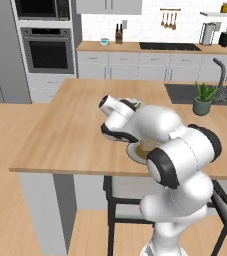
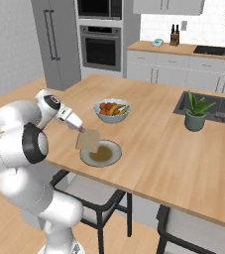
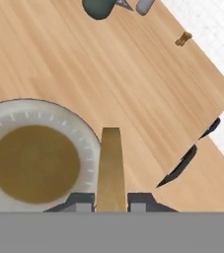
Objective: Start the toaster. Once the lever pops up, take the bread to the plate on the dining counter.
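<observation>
I've got the gripper (image 2: 82, 130) pinching the bread (image 2: 87, 141) tight, w/ the slice hanging on edge just over the plate's (image 2: 115, 155) near rim. Plate sits on the dining counter (image 2: 183, 154); fruit bowl (image 2: 112, 111) just behind, plant (image 2: 195, 113) off by the sink.

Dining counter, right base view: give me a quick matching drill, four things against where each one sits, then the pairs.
Things:
1. bread
2. plate
3. fruit bowl
4. potted plant

Places:
A. beside the sink
B. flat on the dining counter near its front edge, under the slice
C. pinched in the gripper, above the plate's rim
D. behind the plate, further in on the counter

Pairs: 1-C, 2-B, 3-D, 4-A
</observation>
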You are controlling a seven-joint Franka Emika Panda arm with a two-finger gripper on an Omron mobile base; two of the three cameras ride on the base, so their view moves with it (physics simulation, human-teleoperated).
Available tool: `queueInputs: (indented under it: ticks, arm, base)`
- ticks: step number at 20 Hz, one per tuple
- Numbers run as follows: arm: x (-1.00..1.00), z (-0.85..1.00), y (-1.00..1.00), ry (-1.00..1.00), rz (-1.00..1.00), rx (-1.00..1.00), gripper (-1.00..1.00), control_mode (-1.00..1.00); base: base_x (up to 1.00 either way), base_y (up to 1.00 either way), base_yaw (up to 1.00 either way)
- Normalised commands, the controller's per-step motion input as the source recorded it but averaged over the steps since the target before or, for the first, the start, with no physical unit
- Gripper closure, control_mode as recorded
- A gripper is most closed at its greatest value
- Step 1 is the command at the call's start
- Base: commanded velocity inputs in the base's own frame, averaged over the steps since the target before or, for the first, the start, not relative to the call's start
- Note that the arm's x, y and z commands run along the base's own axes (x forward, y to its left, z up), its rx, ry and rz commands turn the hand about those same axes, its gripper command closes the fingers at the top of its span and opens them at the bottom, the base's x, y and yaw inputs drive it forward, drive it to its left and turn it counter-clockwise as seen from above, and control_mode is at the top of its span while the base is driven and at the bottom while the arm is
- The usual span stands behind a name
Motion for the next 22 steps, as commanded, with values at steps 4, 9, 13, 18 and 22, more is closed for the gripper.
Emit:
queueInputs:
  ticks: [4, 9, 13, 18, 22]
  arm:
    - [0.41, -0.53, -0.29, 0.00, 0.00, -0.01, 1.00, -1.00]
    - [0.39, -0.40, -0.35, 0.03, 0.00, -0.03, 1.00, -1.00]
    - [0.35, -0.48, -0.20, 0.00, -0.02, -0.05, 1.00, -1.00]
    - [0.31, -0.48, -0.14, 0.00, -0.02, -0.01, 1.00, -1.00]
    - [0.02, -0.18, -0.10, -0.02, 0.00, 0.01, -1.00, -1.00]
  base:
    - [0.00, 0.00, 0.00]
    - [0.00, 0.00, 0.00]
    - [0.00, 0.00, 0.00]
    - [0.00, 0.00, 0.00]
    - [0.00, 0.00, 0.00]
